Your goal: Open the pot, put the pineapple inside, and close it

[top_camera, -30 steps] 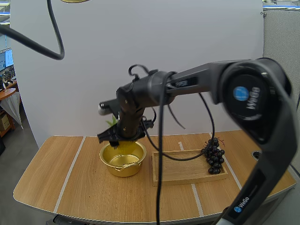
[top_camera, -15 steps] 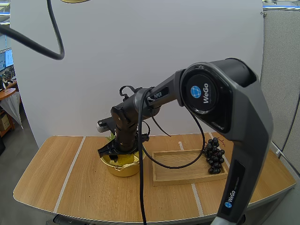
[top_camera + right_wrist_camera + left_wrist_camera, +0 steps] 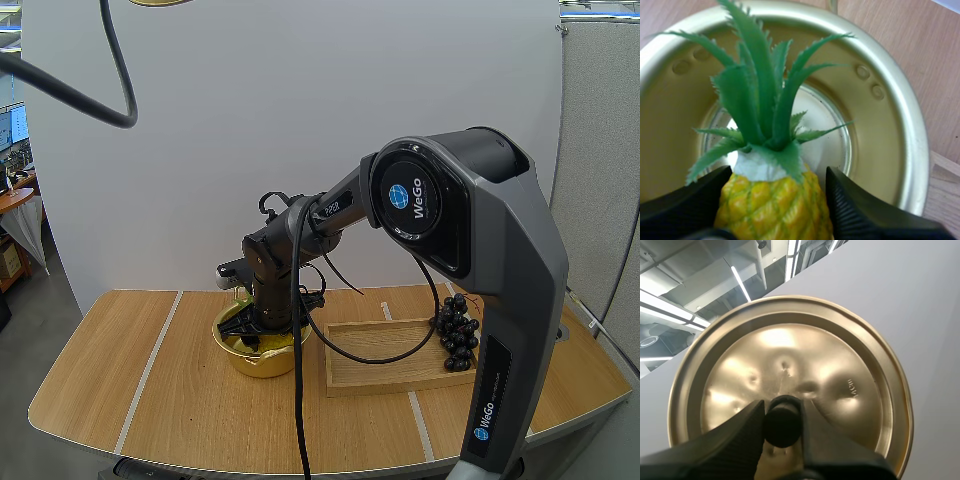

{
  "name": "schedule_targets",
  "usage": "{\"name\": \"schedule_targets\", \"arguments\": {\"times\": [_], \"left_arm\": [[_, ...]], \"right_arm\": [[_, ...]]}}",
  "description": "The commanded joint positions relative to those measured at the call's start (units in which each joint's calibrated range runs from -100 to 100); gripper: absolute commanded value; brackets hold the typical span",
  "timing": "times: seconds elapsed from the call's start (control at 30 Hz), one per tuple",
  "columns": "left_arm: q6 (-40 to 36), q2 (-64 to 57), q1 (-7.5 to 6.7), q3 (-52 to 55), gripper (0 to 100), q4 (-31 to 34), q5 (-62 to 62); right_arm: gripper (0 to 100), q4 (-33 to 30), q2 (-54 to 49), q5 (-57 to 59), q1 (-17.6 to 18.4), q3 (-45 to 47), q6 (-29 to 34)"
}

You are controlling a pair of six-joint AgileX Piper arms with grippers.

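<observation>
Wooden desk (image 3: 170,400) of pale planks, and on it the round gold metal pot (image 3: 264,356) stands open. It sits just beside the shallow wooden tray (image 3: 390,372), where a bunch of dark grapes (image 3: 456,335) rests at the right end. The right gripper (image 3: 250,330) is at the pot's mouth, and the wrist view shows why. Its two black fingers are clamped on the yellow plastic pineapple (image 3: 774,210) with spiky green leaves, one finger on each flank. The fruit hangs inside the rim, the shiny pot floor showing beyond the leaves. Whether it touches bottom, I cannot tell. The left gripper (image 3: 782,432) pinches the round black knob (image 3: 782,420) of the dented gold lid (image 3: 810,365), held up in the air. So this is the putting-in step, nearly done by my reckoning. Next call: the right fingers let go and lift straight out without snagging the leaves, then the lid comes down square on the rim.
</observation>
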Motion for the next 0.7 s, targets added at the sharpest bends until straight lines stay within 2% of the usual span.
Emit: {"name": "schedule_targets", "arguments": {"times": [0.0, 0.07, 0.1, 0.13, 0.2, 0.5, 0.67], "left_arm": [[-0.63, -0.15, -0.25, -0.2, 0, 0.2, -1.49], [-0.63, -0.15, -0.25, -0.2, 0, 0.2, -1.49], [-0.63, -0.15, -0.25, -0.2, 0, 0.2, -1.49], [-0.63, -0.15, -0.25, -0.2, 0, 0.2, -1.49], [-0.63, -0.15, -0.25, -0.2, 0, 0.2, -1.49], [-0.63, -0.15, -0.25, -0.2, 0, 0.2, -1.49], [-0.63, -0.15, -0.25, -0.2, 0, 0.2, -1.49]], "right_arm": [[10, 0.02, -0.39, 1.03, -0.25, -0.33, 0.17], [26, 0.26, -0.39, 0.85, -0.25, -0.33, 0.17], [39, 0.26, -0.39, 0.85, -0.25, -0.33, 0.17], [55, 0.26, -0.39, 0.85, -0.25, -0.33, 0.17], [98, -0.64, -0.39, 0.85, -0.25, -0.33, 0.17], [100, -1.11, -1.6, 1.84, -0.25, -0.33, 0.17], [100, -1.11, -8.32, 3.42, -0.25, -0.33, 0.17]]}}
